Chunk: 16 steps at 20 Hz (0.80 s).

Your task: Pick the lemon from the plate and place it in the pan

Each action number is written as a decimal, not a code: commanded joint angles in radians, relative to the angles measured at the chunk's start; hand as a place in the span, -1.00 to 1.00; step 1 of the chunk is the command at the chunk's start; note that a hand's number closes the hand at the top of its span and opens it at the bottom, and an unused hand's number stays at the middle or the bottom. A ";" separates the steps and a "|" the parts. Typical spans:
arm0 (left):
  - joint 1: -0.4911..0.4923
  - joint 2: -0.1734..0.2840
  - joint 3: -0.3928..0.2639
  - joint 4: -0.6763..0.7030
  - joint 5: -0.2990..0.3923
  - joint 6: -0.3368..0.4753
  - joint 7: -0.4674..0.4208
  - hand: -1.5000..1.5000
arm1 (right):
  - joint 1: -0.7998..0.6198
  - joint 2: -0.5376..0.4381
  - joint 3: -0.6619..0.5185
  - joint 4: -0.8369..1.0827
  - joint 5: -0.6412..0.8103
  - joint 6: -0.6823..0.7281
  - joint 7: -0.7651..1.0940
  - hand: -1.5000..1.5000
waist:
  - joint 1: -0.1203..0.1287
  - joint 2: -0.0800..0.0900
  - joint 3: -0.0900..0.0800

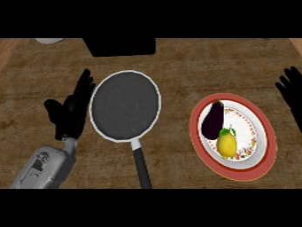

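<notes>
A yellow lemon (227, 143) with a green leaf lies on the red-rimmed white plate (264, 133) at the right, just below a dark purple eggplant (213, 120). The dark pan (125, 105) with a pale rim sits left of centre, its black handle (141, 166) pointing toward me. My left hand (71, 111) stands open beside the pan's left rim, fingers up. My right hand (301, 106) is open at the right edge, to the right of the plate, apart from the lemon.
A black block (122, 46) sits at the counter's far edge behind the pan. A pale round object (48, 41) shows at the top left. Lighter wood strips border the counter at both sides.
</notes>
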<state>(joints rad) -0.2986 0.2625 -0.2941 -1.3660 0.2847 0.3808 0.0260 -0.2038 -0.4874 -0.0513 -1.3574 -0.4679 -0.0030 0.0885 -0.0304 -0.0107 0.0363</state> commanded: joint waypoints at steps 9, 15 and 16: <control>0.194 0.210 -0.004 0.025 -0.105 -0.015 0.022 0.00 | 0.205 0.160 -0.267 -0.016 0.164 -0.685 -0.088 -1.00 | -0.050 -0.011 -0.038; 0.256 0.258 -0.009 -0.056 -0.102 -0.055 0.013 0.00 | 0.549 0.265 -0.008 -0.229 0.391 -0.824 -0.014 -1.00 | -0.002 -0.002 -0.043; 0.283 0.268 -0.025 -0.073 -0.112 -0.063 0.009 0.00 | 0.589 0.242 0.033 -0.240 0.444 -0.825 -0.010 -1.00 | 0.012 0.000 -0.043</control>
<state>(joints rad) -0.0621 0.4972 -0.3120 -1.3984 0.1772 0.3395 0.0392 0.2090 -0.2522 -0.1284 -1.5268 -0.1567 -0.7564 0.0405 -0.0359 -0.0145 -0.0050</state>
